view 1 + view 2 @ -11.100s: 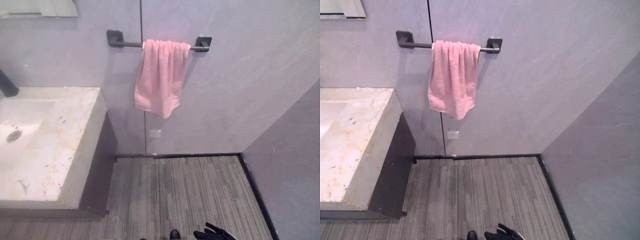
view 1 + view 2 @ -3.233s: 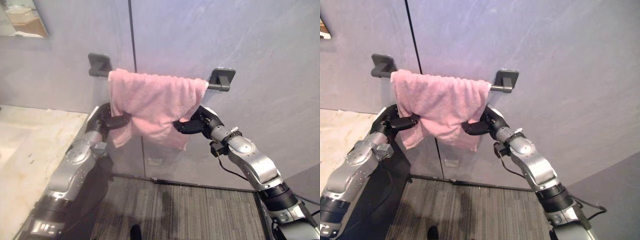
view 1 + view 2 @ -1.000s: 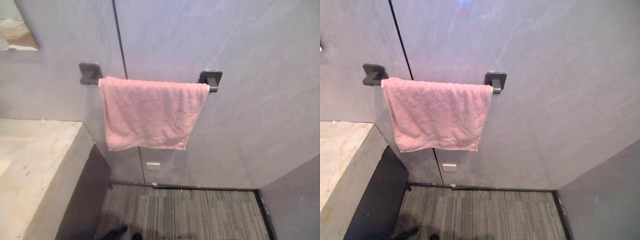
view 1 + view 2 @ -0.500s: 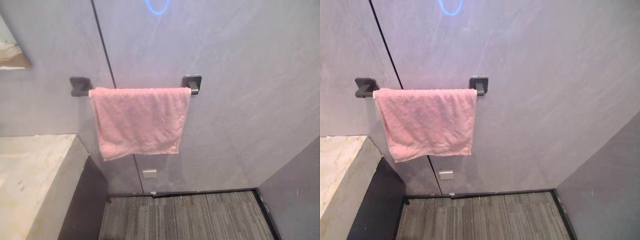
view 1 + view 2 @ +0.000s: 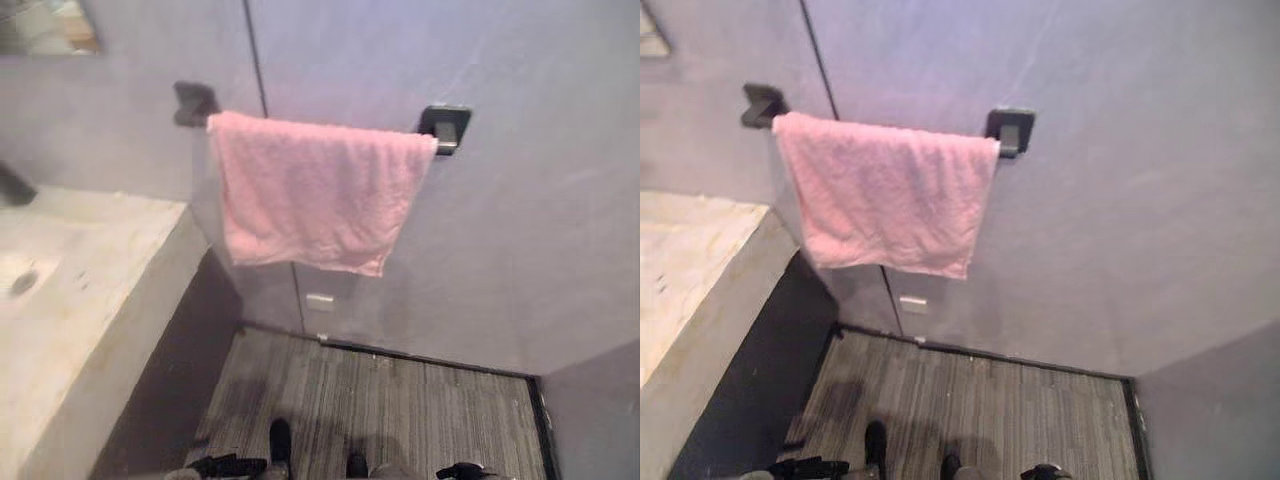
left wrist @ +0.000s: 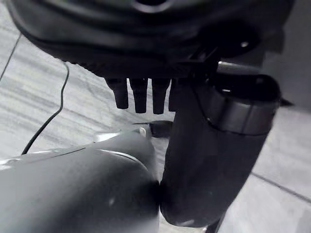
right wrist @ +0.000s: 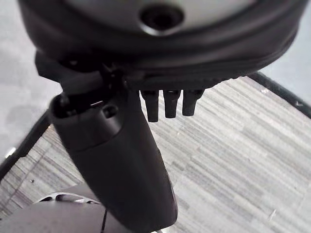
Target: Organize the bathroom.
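A pink towel (image 5: 315, 190) hangs spread flat over the dark wall bar (image 5: 447, 127), covering nearly its whole length, with its lower edge slanting down toward the right. My left hand (image 6: 138, 99) hangs low near the floor, fingers straight and holding nothing; it also shows at the lower edge of the left eye view (image 5: 228, 465). My right hand (image 7: 165, 104) hangs the same way, open and empty, far below the towel (image 5: 885, 195).
A pale stone sink counter (image 5: 90, 290) with a dark front stands at the left, with a drain (image 5: 22, 283) and a dark tap (image 5: 12, 186). Grey striped floor (image 5: 400, 400) lies below the towel. A side wall (image 5: 600, 420) closes in at the right.
The towel, bunched at first, was spread along the bar by both hands, which then let go and dropped. Since half a second ago the camera has shifted down and both hands have moved; the towel hangs unchanged.
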Robot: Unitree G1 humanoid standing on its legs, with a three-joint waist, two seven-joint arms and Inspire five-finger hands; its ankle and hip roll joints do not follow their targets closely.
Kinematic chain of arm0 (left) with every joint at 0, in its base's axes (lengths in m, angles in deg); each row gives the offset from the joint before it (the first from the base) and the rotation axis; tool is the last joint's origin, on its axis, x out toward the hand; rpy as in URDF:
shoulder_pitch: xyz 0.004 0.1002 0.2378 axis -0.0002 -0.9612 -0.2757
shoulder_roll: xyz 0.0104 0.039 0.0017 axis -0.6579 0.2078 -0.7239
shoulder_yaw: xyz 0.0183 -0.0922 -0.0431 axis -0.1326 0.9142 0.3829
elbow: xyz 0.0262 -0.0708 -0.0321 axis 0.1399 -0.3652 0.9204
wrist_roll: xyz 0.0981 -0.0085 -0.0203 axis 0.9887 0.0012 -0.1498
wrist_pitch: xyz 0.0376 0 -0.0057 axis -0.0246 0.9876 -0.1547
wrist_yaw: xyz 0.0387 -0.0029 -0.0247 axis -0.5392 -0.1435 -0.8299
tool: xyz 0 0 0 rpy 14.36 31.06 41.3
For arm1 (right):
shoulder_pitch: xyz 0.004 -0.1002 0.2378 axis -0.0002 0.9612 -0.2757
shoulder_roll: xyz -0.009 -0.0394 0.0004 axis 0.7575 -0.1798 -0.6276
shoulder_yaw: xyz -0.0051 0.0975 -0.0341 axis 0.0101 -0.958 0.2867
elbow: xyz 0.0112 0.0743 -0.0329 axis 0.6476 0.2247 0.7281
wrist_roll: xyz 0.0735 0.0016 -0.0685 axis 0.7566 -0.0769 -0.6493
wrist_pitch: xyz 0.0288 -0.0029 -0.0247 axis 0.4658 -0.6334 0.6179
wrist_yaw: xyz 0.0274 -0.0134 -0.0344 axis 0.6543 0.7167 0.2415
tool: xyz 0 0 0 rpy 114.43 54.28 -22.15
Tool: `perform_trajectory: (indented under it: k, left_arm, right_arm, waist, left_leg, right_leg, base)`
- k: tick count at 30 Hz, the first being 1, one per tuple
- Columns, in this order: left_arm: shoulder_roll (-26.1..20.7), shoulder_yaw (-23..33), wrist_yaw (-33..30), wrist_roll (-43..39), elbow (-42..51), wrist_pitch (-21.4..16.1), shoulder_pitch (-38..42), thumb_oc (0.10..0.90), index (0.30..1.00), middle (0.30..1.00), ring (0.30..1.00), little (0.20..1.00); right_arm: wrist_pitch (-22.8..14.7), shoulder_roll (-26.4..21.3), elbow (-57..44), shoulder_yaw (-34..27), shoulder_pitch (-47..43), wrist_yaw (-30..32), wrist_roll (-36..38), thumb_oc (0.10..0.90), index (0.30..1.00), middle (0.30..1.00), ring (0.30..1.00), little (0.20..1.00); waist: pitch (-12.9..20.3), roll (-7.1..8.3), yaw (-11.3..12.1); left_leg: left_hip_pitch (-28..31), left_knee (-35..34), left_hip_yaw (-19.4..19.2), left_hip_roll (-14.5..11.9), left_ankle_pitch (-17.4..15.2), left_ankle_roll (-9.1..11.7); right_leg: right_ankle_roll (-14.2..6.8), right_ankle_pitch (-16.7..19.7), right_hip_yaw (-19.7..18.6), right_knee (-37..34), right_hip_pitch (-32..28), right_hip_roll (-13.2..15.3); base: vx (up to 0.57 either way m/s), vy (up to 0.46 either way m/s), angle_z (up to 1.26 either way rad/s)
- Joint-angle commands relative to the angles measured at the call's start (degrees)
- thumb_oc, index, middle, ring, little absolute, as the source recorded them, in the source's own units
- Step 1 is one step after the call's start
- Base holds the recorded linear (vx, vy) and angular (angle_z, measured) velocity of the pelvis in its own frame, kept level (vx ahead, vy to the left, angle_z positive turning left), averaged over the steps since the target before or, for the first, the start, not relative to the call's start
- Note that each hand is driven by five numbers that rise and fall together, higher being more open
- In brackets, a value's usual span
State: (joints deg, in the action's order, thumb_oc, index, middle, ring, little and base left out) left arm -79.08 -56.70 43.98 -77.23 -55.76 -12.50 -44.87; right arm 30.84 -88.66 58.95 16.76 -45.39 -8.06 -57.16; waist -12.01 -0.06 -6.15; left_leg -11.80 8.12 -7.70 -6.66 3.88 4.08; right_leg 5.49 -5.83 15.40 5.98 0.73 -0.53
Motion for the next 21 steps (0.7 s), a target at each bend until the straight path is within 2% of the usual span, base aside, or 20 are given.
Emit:
perform_trajectory:
  k: [1,2,3,4,7,9,11,13,15,18,19,20,21]
  left_arm:
    - [-2.4,-3.3,-1.8,4.3,-1.5,2.1,-3.0,0.800,0.900,0.900,0.900,0.900]
    - [-2.5,-3.4,-2.1,4.5,-1.7,1.9,-2.9,0.800,0.900,0.900,0.900,0.900]
    - [-2.5,-3.7,-2.5,4.8,-2.3,1.0,-2.5,0.800,0.900,0.900,0.900,0.900]
    - [-2.3,-4.1,-3.1,4.7,-2.7,0.2,-1.9,0.800,0.900,0.900,0.900,0.900]
    - [-1.5,-5.9,-4.4,2.5,-2.3,-1.6,-0.3,0.800,0.900,0.900,0.900,0.900]
    - [-0.8,-7.2,-5.2,1.1,-1.1,-1.9,1.1,0.800,0.900,0.900,0.900,0.900]
    - [0.1,-8.7,-5.7,-0.4,0.7,-2.2,2.5,0.800,0.900,0.900,0.900,0.900]
    - [0.9,-9.5,-5.6,-3.3,1.5,-2.8,3.4,0.800,0.900,0.900,0.900,0.900]
    - [1.3,-9.6,-5.5,-5.9,1.9,-3.0,3.8,0.800,0.900,0.900,0.900,0.900]
    - [2.0,-8.9,-3.6,-12.7,1.5,-1.0,3.4,0.800,0.900,0.900,0.900,0.900]
    - [2.6,-8.5,-2.6,-17.5,1.0,1.1,3.0,0.800,0.900,0.900,0.900,0.900]
    - [3.4,-7.0,-0.8,-27.5,0.1,2.7,1.8,0.800,0.900,0.900,0.900,0.900]
    - [3.9,-5.8,-0.3,-30.0,-0.3,3.4,1.1,0.800,0.900,0.900,0.900,0.900]
  right_arm:
    - [0.1,-3.0,-0.2,-2.0,-1.1,0.5,0.3,0.800,0.900,0.900,0.900,0.900]
    - [0.1,-3.0,-0.2,-2.4,-1.1,0.4,-0.1,0.800,0.900,0.900,0.900,0.900]
    - [-0.4,-3.2,-0.2,-3.0,-0.7,0.1,0.3,0.800,0.900,0.900,0.900,0.900]
    - [-0.8,-3.6,-0.3,-3.6,0.0,-0.4,0.4,0.800,0.900,0.900,0.900,0.900]
    - [-1.9,-4.1,0.0,-4.9,1.7,-0.9,0.6,0.800,0.900,0.900,0.900,0.900]
    - [-1.6,-4.1,0.5,-5.6,2.2,-1.1,0.4,0.800,0.900,0.900,0.900,0.900]
    - [-1.3,-4.4,0.8,-6.2,2.3,-1.6,0.3,0.800,0.900,0.900,0.900,0.900]
    - [-2.0,-4.8,1.2,-5.7,2.1,-2.0,-0.6,0.800,0.900,0.900,0.900,0.900]
    - [-2.1,-5.0,0.8,-4.7,1.7,-1.5,-0.3,0.800,0.900,0.900,0.900,0.900]
    - [-2.0,-5.2,-0.4,-3.6,0.9,-0.7,1.3,0.800,0.900,0.900,0.900,0.900]
    - [-1.9,-5.1,-0.9,-3.2,0.5,-0.3,1.9,0.800,0.900,0.900,0.900,0.900]
    - [-1.8,-5.0,-1.3,-2.9,0.2,-0.4,1.9,0.800,0.900,0.900,0.900,0.900]
    - [-1.8,-4.9,-1.3,-2.9,0.2,-0.6,1.6,0.800,0.900,0.900,0.900,0.900]
  waist:
    - [1.2,2.50,-2.0]
    - [1.6,2.99,-2.2]
    - [2.3,3.29,-2.6]
    - [2.9,2.97,-3.4]
    - [4.3,1.36,-6.5]
    - [4.8,0.75,-8.0]
    - [5.4,0.36,-8.7]
    - [5.4,-1.19,-9.5]
    - [5.5,-1.54,-10.1]
    - [5.0,-1.50,-9.9]
    - [4.7,-1.40,-9.8]
    - [4.1,-1.08,-9.5]
    - [4.0,-0.80,-9.5]
  left_leg:
    - [1.5,16.2,-3.4,-2.9,-9.6,-3.9]
    - [2.3,17.8,-4.1,-1.5,-11.6,-4.6]
    - [4.3,19.5,-4.6,1.3,-13.6,-4.9]
    - [7.0,19.2,-4.8,3.2,-13.3,-4.2]
    - [13.6,15.5,-5.1,5.2,-9.3,-2.3]
    - [15.0,13.6,-4.7,6.4,-9.8,-2.5]
    - [13.8,8.7,-2.7,9.6,-13.2,-3.9]
    - [16.0,-0.4,0.0,11.5,-11.8,-4.2]
    - [16.4,-5.2,1.8,12.3,-10.8,-4.7]
    - [15.8,-9.0,3.1,13.5,-9.7,-5.2]
    - [15.9,-9.8,2.7,14.1,-9.6,-5.5]
    - [15.8,-10.4,2.1,15.3,-9.4,-6.1]
    - [15.9,-10.6,1.7,15.8,-9.3,-6.3]
  right_leg:
    - [-7.8,2.0,-3.5,3.1,2.3,3.1]
    - [-8.0,2.8,-3.3,2.4,2.3,3.3]
    - [-8.4,3.9,-2.6,1.0,2.4,3.0]
    - [-8.7,4.8,-2.3,-0.5,2.3,2.3]
    - [-9.0,7.4,-3.7,-3.1,3.1,-0.1]
    - [-9.5,8.5,-4.7,-3.5,3.9,-0.6]
    - [-10.7,9.4,-5.0,-3.0,6.1,-0.4]
    - [-11.2,9.8,-4.7,-2.5,8.4,-1.8]
    - [-11.6,10.9,-4.7,-2.3,11.3,-2.2]
    - [-12.0,11.8,-2.4,-1.8,14.1,-1.9]
    - [-12.2,12.4,-1.3,-2.3,14.8,-1.7]
    - [-12.6,13.0,0.1,-2.2,15.8,-1.8]
    - [-12.7,13.7,0.5,-2.7,16.3,-1.9]
  base:
    - [-0.08,-0.091,0.71]
    - [-0.13,-0.095,0.78]
    - [-0.16,-0.070,0.75]
    - [-0.15,-0.050,0.71]
    - [-0.16,0.028,0.78]
    - [-0.21,0.133,0.74]
    - [-0.30,0.242,1.35]
    - [-0.32,0.299,1.70]
    - [-0.37,0.305,0.93]
    - [-0.35,0.221,0.32]
    - [-0.48,0.274,-0.05]
    - [-0.46,0.261,0.00]
    - [-0.36,0.198,0.06]
